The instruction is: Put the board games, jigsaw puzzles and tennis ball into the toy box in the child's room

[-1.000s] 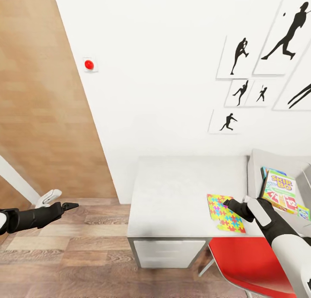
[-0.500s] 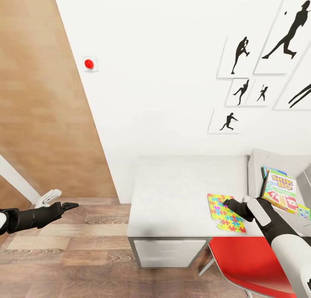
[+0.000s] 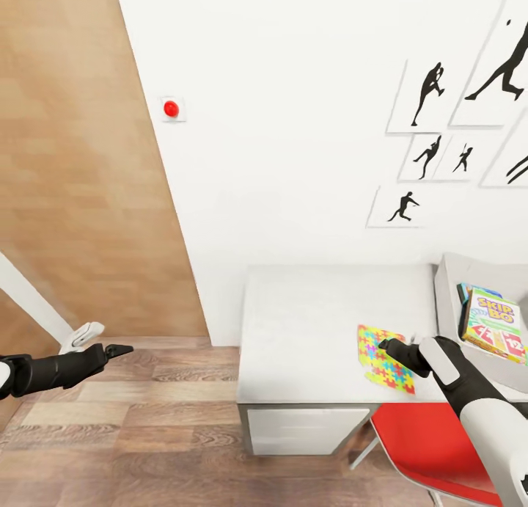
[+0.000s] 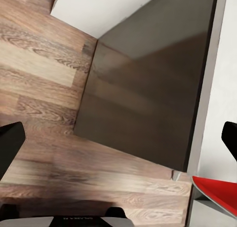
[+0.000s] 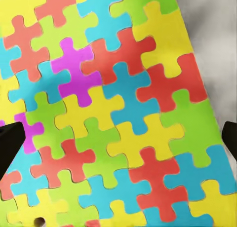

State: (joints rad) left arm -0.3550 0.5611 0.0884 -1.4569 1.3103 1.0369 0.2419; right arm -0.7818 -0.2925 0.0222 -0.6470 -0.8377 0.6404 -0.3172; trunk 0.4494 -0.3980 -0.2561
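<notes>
A bright jigsaw puzzle [image 3: 383, 360] lies flat near the front edge of the pale table [image 3: 315, 323]. My right gripper [image 3: 394, 345] touches it, open. In the right wrist view the puzzle [image 5: 113, 89] spreads below the gripper [image 5: 118, 140], whose black fingertips [image 5: 10, 143] stand wide apart. The grey toy box [image 3: 446, 290] stands at the table's right end. A green and white board game [image 3: 495, 323] lies in it on top of a blue one [image 3: 468, 291]. My left gripper [image 3: 121, 350] hangs open over the wood floor, far left of the table.
A red chair [image 3: 425, 441] is tucked under the table below my right arm. The table's dark side panel [image 4: 143, 94] and the plank floor [image 4: 39, 64] are in the left wrist view. Black silhouette pictures [image 3: 433, 96] and a red button [image 3: 171, 108] hang on the white wall.
The whole picture has shifted to the right, so the camera has moved. My right gripper stays over the puzzle. The left arm holds the same pose.
</notes>
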